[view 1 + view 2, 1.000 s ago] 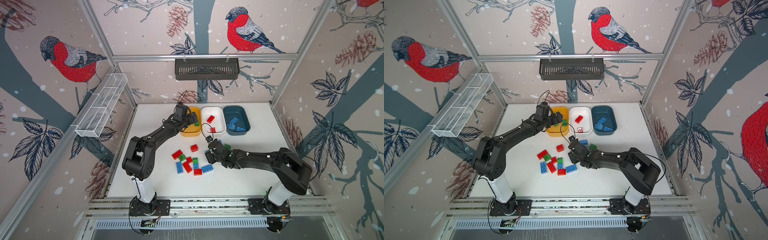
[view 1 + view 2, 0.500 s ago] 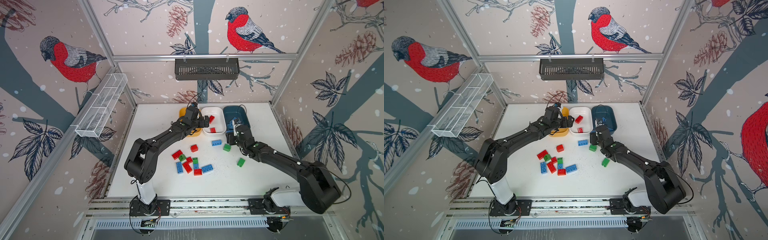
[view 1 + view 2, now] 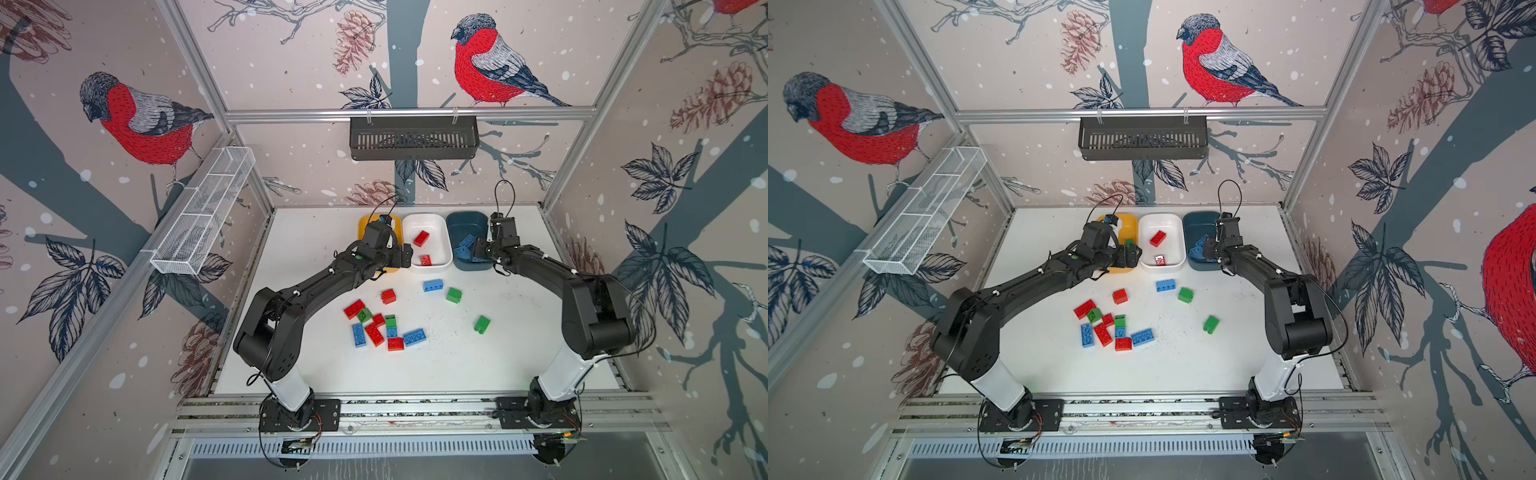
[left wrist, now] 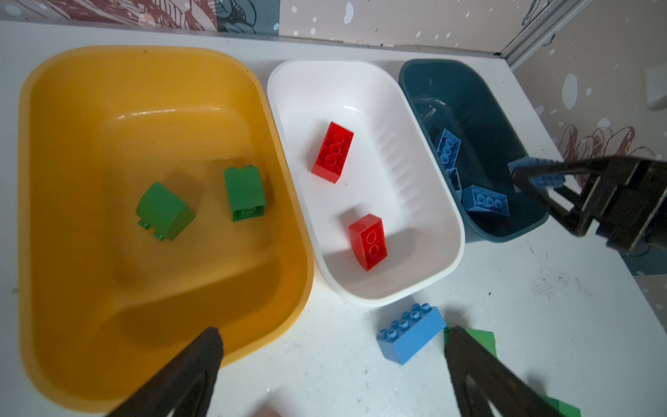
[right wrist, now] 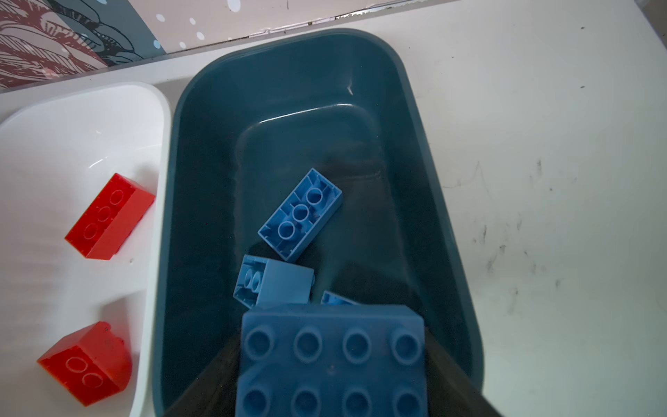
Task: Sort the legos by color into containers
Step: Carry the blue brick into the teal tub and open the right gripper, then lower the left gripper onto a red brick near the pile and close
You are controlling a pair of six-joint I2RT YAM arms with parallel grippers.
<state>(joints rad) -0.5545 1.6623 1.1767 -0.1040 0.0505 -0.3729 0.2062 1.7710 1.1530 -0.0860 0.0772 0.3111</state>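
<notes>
- In both top views three tubs stand side by side in a row at the far edge of the table [image 3: 519, 353]: one yellow tub [image 3: 365, 222], one white tub [image 3: 439, 247] and one teal tub [image 3: 463, 224].
- Thirteen loose bricks lie on the table: five red bricks [image 3: 354, 308], four green bricks [image 3: 454, 295] and four blue bricks [image 3: 433, 285]. Nine crowd into one cluster near the middle. One red, one blue and two green lie apart from it.
- The left end effector [image 3: 406, 255] hangs over the near end of the yellow tub, just beside the white tub. The right end effector [image 3: 478, 249] hangs over the near end of the teal tub.
- In the left wrist view the yellow tub [image 4: 72, 180] holds two green bricks [image 4: 244, 193] and the white tub [image 4: 408, 202] holds two red bricks [image 4: 332, 151]. Three blue bricks [image 4: 485, 200] lie in the teal tub [image 4: 469, 101].
- The left end effector [image 4: 334, 339] is released, its two fingers [image 4: 195, 368] spread wide with nothing between them but the table below, where one blue brick [image 4: 411, 334] lies.
- The right end effector [image 4: 521, 178] is clamped on the held blue brick [image 4: 545, 179], above the teal tub's near end.
- In the right wrist view the held blue brick [image 5: 332, 364] shows eight studs in two rows of four, gripped between two dark fingers [image 5: 213, 375].
- Below it three blue bricks [image 5: 299, 214] lie in the teal tub [image 5: 288, 90], one showing only a corner. Two red bricks [image 5: 108, 216] lie in the white tub [image 5: 54, 144].
</notes>
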